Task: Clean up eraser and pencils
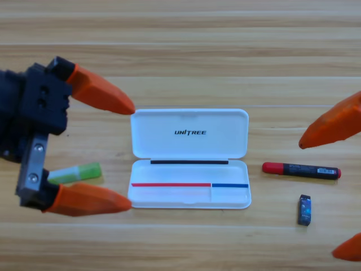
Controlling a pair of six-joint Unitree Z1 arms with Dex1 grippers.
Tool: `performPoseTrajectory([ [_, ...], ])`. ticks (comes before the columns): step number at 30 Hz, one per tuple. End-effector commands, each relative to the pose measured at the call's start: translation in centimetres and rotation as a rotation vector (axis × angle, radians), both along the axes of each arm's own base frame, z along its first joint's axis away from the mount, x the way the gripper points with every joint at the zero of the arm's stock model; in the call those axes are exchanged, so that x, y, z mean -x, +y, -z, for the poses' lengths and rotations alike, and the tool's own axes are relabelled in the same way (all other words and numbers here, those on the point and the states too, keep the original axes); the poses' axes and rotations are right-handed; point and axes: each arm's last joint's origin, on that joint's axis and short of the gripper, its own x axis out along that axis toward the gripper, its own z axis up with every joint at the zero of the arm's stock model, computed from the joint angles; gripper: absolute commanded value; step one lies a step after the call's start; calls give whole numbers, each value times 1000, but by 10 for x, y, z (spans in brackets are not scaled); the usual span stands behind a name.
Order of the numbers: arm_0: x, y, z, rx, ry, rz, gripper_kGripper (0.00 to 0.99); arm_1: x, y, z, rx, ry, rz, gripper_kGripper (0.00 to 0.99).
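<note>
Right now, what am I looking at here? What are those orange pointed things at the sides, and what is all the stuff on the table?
This is one camera fixed above a wooden table, looking straight down. The orange points are the jaws of two robot arms. The left end effector shows large at the left edge, jaws spread wide and holding nothing. Of the right end effector only two orange jaw tips show at the right edge, also far apart and holding nothing. In the middle lies an open white UNITREE case. A lime-green pen lies to its left, between the left jaws. To its right lie a black pen with a red cap and, below it, a small black and blue eraser.
</note>
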Motion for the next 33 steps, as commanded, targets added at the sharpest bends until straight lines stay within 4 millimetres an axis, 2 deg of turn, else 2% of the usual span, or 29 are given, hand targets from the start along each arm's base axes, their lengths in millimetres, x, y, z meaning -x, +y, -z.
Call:
performPoseTrajectory([
  [1, -1, -12, 9, -38, 15, 26, 951, 1, 9, 14, 62, 45, -25, 951],
  [5, -1, -13, 12, -44, 8, 32, 962, 3, 6, 12, 53, 56, -10, 951],
  [7, -1, -12, 13, -50, -3, 30, 962, 3, -1, 8, 37, 86, 63, 951],
  [10, -2, -10, 13, -59, -35, 36, 963, -16, -19, 6, 52, 141, 265, 951],
  [12, -3, -9, 15, -77, -62, 16, 965, -33, -24, 8, 76, 194, 395, 951],
  [14, -6, -9, 16, -114, -119, -11, 965, -52, -16, 13, 122, 228, 596, 951],
  [16, -9, -10, 19, -142, -139, -45, 969, -64, -5, 20, 178, 279, 715, 950],
  [18, -12, -10, 19, -162, -169, -82, 980, -76, 9, 32, 244, 339, 793, 950],
  [20, -14, -13, 15, -195, -185, -71, 980, -88, 22, 51, 312, 401, 872, 950],
  [23, -18, -10, 20, -277, -264, -100, 982, -102, 33, 81, 404, 460, 1026, 948],
  [25, -24, -12, 26, -349, -314, -131, 983, -109, 34, 96, 451, 500, 1088, 948],
  [28, -36, -10, 35, -434, -345, -169, 989, -107, 30, 118, 512, 520, 1132, 950],
  [33, -63, 3, 47, -530, -323, -223, 989, -106, 28, 151, 574, 547, 1223, 950],
])
